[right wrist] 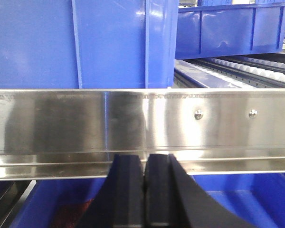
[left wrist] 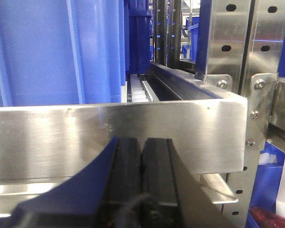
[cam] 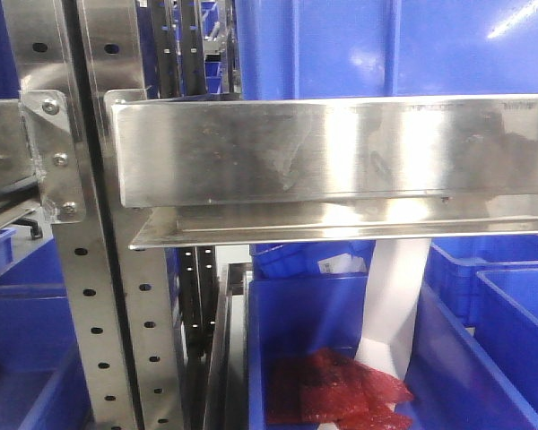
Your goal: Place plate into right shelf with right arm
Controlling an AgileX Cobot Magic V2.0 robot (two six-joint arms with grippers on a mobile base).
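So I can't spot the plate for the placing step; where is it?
No view shows it. The right gripper is shut and empty before the shelf rail.

Right shelf [cam: 341, 148]: shiny brushed-steel rail, perforated uprights, blue bins. Plate unseen.

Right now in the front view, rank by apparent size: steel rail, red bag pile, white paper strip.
1. Steel rail, largest by far, spanning most of the frame.
2. and 3. Red bag pile and white paper strip look similar in area; both partly hidden, so unranked.
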